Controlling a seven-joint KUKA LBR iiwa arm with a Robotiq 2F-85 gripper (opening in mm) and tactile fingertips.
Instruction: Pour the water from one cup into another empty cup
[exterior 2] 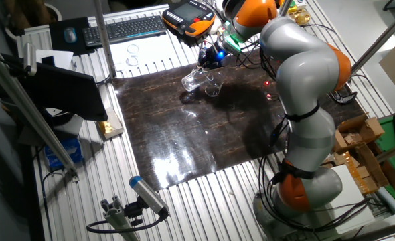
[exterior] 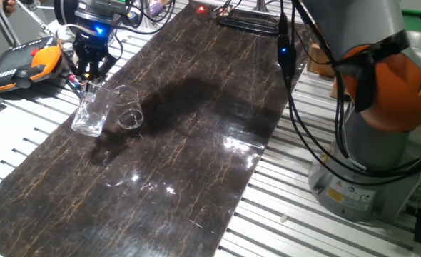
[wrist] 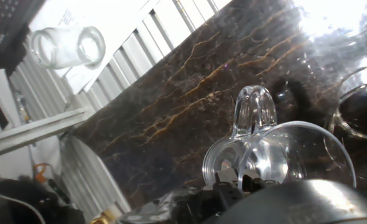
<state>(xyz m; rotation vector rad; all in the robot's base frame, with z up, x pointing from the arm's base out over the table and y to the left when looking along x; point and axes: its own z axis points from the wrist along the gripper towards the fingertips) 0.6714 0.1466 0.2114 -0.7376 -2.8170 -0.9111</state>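
The taller clear tumbler (exterior: 90, 114) hangs tilted from my gripper (exterior: 93, 71) at the far left of the dark marble mat (exterior: 196, 143). Its base points down and to the left. The gripper is shut on the tumbler's rim. The shorter, wider clear cup (exterior: 129, 108) stands on the mat just to the right of it, close but apart. In the other fixed view the gripper (exterior 2: 208, 59) holds the tall tumbler (exterior 2: 191, 81) beside the short cup (exterior 2: 213, 88). The hand view looks into the held tumbler (wrist: 277, 155), with the short cup (wrist: 361, 115) at the right. I cannot make out the water.
An orange teach pendant (exterior: 28, 63) lies behind the gripper, off the mat. Black cables (exterior: 250, 21) lie at the mat's far end. The arm's base (exterior: 367, 171) stands to the right. A keyboard (exterior 2: 124, 28) and a glass jar (wrist: 65, 46) sit beyond the mat.
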